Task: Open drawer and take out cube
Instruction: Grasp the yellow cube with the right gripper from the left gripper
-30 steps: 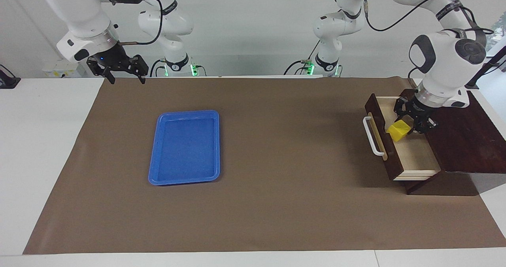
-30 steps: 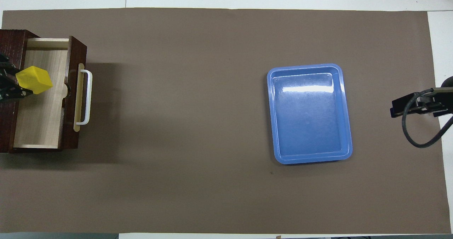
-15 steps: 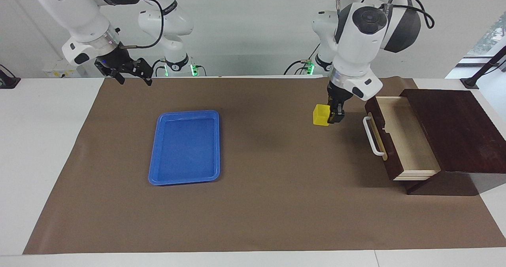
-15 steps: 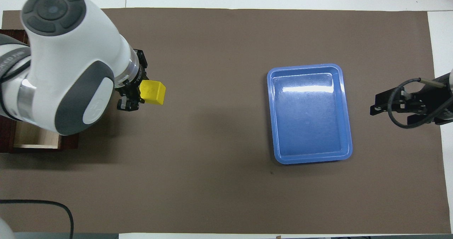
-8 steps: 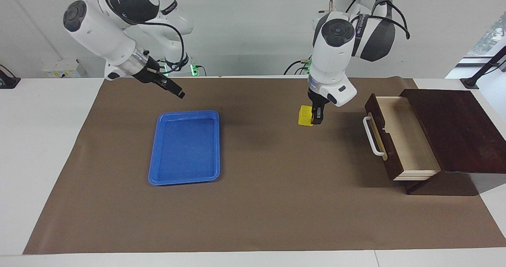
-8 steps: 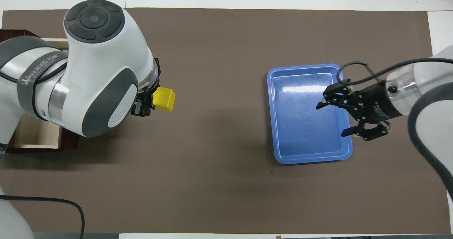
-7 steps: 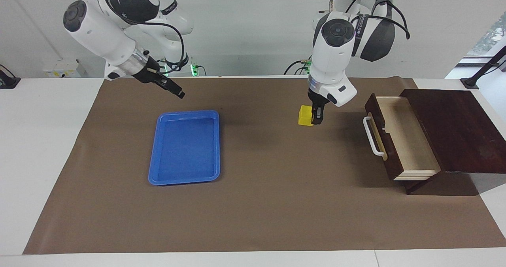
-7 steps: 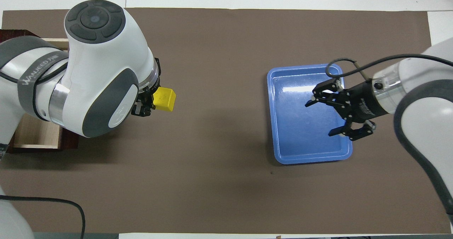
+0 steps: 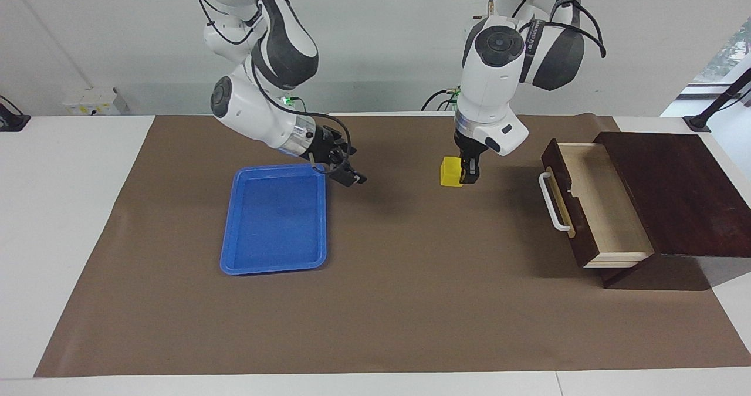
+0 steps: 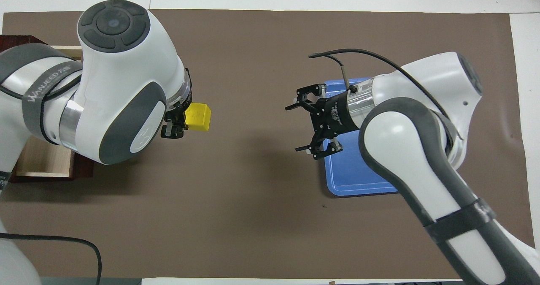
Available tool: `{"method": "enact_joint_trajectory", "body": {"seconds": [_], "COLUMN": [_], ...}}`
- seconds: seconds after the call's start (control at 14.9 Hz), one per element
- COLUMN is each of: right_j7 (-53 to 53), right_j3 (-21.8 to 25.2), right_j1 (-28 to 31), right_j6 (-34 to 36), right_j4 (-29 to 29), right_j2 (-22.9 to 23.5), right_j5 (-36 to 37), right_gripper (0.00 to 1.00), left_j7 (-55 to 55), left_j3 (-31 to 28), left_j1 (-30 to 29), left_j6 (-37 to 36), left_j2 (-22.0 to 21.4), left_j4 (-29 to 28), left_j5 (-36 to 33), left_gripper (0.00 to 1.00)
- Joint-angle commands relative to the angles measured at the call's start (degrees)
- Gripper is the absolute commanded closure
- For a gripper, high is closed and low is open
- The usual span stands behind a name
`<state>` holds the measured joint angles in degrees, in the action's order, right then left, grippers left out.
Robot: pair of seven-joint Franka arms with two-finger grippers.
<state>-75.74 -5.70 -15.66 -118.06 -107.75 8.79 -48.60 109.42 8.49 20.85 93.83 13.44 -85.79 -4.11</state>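
Left gripper [image 9: 463,173] is clamped on the cube [image 9: 450,171], holding the yellow block by one side so that it juts out toward the middle of the table. Gripper and cube hang above the bare brown mat [image 9: 410,302], between the drawer [image 9: 592,208] and the blue tray [image 9: 273,220]; the facing view does not settle whether the cube's underside touches the mat.

Right gripper [image 10: 304,126] is raised over the mat just beside the tray's edge that faces the cube, pointed toward the cube and well apart from it. Its fingers [image 10: 301,148] are spread wide with nothing between them.

Blue tray lies flat on the mat toward the right arm's end of the table, holding nothing that can be seen; in the overhead view the right arm hides much of it.

Drawer stands pulled out of the dark wooden box [image 9: 675,196] at the left arm's end of the table. Its white bar handle [image 9: 553,203] faces the middle of the table. The pale wooden interior on show holds no object.

Beneath the mat, white tabletop [image 9: 64,208] shows at the margins.
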Motion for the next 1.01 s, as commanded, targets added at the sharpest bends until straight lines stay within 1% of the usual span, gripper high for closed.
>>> {"method": "enact_joint_trajectory", "body": {"seconds": [0.0,0.13,0.27,0.4,0.47,0.54,0.67,0.94], "right_j7": [-4.05,-5.37,-9.66,-13.54,-15.38,-16.70,-18.03,-18.39], "right_j3": [0.16,0.16,0.16,0.16,0.16,0.16,0.16,0.16], "right_j1": [-3.31,-5.86,-7.89,-9.55,-10.61,-11.23,-11.23,-12.72], "right_j6": [-4.79,-8.83,-11.04,-12.18,-14.28,-15.52,-14.92,-14.30], "right_j4": [-0.37,2.79,7.26,13.15,14.74,15.45,16.86,18.36], "right_j2": [1.91,5.86,10.00,14.74,15.81,16.16,16.43,16.78], "right_j5": [-4.82,-8.08,-8.27,-8.27,-8.27,-8.27,-8.09,-7.04], "right_gripper": [0.00,0.00,0.00,0.00,0.00,0.00,0.00,0.00], "left_j7": [1.76,1.85,2.55,3.95,4.66,5.80,8.08,9.41], "left_j3": [-0.84,-0.84,-0.84,-1.10,-1.10,-1.19,-1.19,-1.19], "left_j1": [0.68,0.59,0.42,0.24,0.15,0.15,-0.37,-0.29], "left_j6": [0.47,0.48,0.47,0.56,1.00,1.96,3.72,4.17], "left_j2": [0.27,0.27,0.27,0.27,0.27,0.27,0.27,0.18], "left_j4": [0.98,0.89,0.80,0.89,0.80,0.80,0.10,-0.61], "left_j5": [0.77,0.77,1.47,2.53,2.62,2.62,2.71,2.62], "left_gripper": [1.00,1.00,1.00,1.00,1.00,1.00,1.00,1.00]}}
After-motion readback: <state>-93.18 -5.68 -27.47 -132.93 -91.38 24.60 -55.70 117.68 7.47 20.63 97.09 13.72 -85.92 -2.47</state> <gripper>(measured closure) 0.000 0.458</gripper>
